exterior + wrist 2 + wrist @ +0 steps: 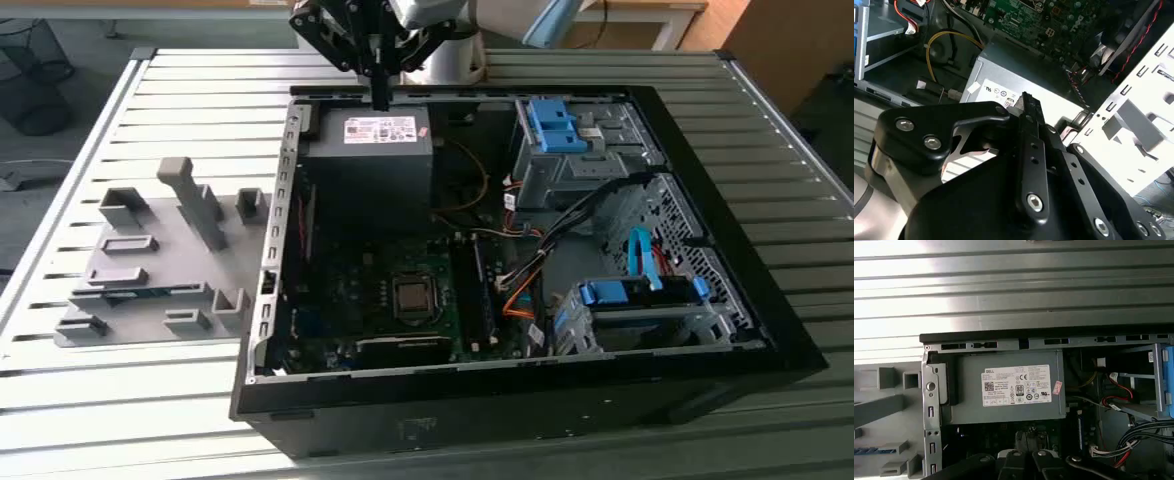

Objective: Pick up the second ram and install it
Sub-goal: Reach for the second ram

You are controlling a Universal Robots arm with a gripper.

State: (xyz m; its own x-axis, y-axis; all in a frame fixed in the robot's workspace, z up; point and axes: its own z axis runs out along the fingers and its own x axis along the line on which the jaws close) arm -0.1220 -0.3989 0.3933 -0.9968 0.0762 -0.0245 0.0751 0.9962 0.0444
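Above power supply (pixel 367 135), at far rim of open PC case (pixel 534 395), gripper (pixel 380 95) hangs with fingers (pixel 1026 112) pressed together, nothing between them. Well apart, second ram (pixel 160 291) sits in slot of grey holder tray (pixel 160 265) outside case, on exterior view's left. Same blue-green strip shows in first wrist view (pixel 869 451).

Likely risks:
- low path clipping case side wall (pixel 284 200)
- closed fingers jabbing board or neighbouring holder blocks (pixel 200 205)
- skewed pinch tilting stick in its slot

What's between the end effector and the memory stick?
Exterior view: the case's side wall and grey holder blocks separate end effector from memory stick.
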